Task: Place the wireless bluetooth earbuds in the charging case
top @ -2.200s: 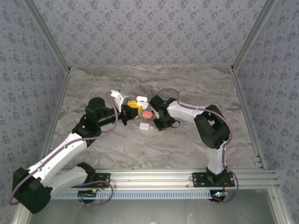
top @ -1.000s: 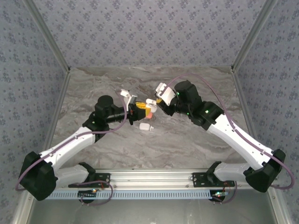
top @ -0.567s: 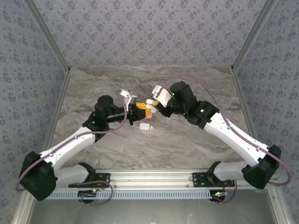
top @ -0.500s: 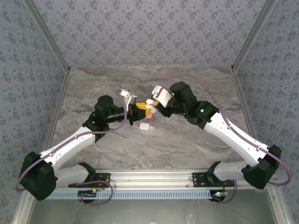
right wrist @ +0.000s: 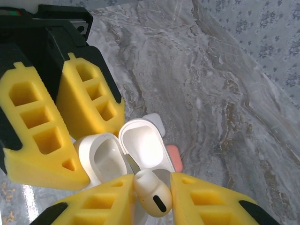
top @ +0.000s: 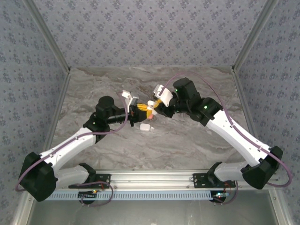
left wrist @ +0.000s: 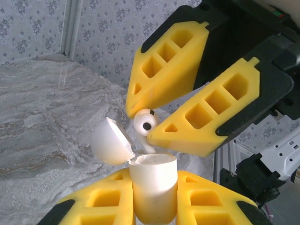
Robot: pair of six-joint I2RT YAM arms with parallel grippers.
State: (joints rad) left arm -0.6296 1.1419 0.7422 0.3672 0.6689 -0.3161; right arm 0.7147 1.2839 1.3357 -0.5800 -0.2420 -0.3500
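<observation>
Clenched on white charging case (left wrist: 152, 199): left gripper (left wrist: 153, 178), one yellow finger on each side of the case body, case upright with mouth facing up. Lid (left wrist: 110, 143) hinged open, tipped back to one side, clear of both grippers.

Pinched between tips of right gripper (left wrist: 141, 125): one white earbud (right wrist: 152, 194), rounded head at the fingertips, dark spot on the head facing the left wrist camera. Stem pointing down toward the case mouth. Stem end right at the rim of the opening; inside the slot or just above it, cannot tell. Right fingers angled down over the case, close above left fingers, not touching them.

From top camera: both grippers tip to tip over the middle of the table (right wrist: 211, 93), arms reaching in from either side.

On the table: small closed white case (top: 146, 127) lying just in front of the left gripper, apart from the held case. Coral rounded piece (right wrist: 172, 153) lying on the marble just beside the open lid in the right wrist view; case or earbud, cannot tell.
</observation>
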